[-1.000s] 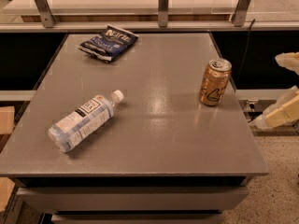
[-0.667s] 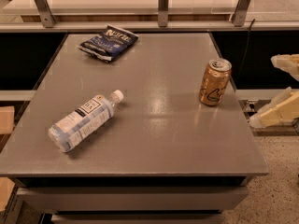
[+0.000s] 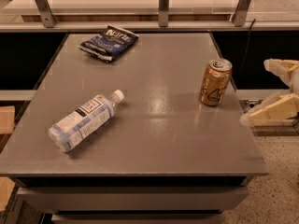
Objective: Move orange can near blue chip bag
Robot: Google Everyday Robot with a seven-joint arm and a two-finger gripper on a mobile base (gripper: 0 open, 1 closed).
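Observation:
The orange can (image 3: 215, 82) stands upright near the right edge of the grey table (image 3: 154, 139). The blue chip bag (image 3: 108, 42) lies flat at the table's far left. My gripper (image 3: 256, 92) is off the table's right edge, to the right of the can and apart from it. Its two cream fingers (image 3: 273, 111) are spread open with nothing between them.
A clear plastic water bottle (image 3: 84, 120) lies on its side at the front left of the table. A railing with metal posts (image 3: 163, 6) runs behind the table. Speckled floor (image 3: 275, 181) shows to the right.
My gripper has shifted a little to the left, toward the can. The can, bag and bottle have not moved.

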